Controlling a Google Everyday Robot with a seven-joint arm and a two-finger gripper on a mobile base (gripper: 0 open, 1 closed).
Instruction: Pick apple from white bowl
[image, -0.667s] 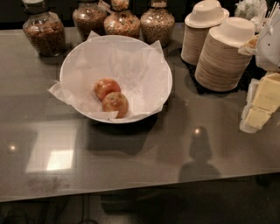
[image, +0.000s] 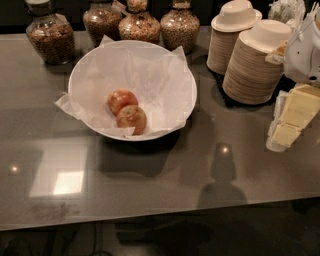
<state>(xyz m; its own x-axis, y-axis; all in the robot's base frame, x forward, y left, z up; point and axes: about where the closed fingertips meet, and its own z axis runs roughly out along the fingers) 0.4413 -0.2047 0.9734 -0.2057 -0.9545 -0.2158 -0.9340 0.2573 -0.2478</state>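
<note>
Dark glossy table (image: 150, 185) with ceiling lights reflected in it, and four glass jars (image: 140, 24) of grains along the back edge. Almost nothing has changed since 0.7 s ago. The end effector (image: 295, 116) stays low at the far right edge of the table, well apart from the white bowl (image: 76, 75); it is spread wide open, and it holds nothing visible. The apple (image: 121, 100), the redder one, sits in the bottom of the bowl on crumpled paper (image: 155, 75), touching the paler apple (image: 132, 119) in front of it. Neither fruit has moved.

Judgement: the reach toward the bowl has not really begun, so the pick is still all to do.

To watch: two stacks of paper bowls (image: 252, 67) stand behind the end effector's path to the white bowl. The paler apple crowds the near side of the target, so a grasp could nudge or catch the wrong fruit, and loose paper could snag.
</note>
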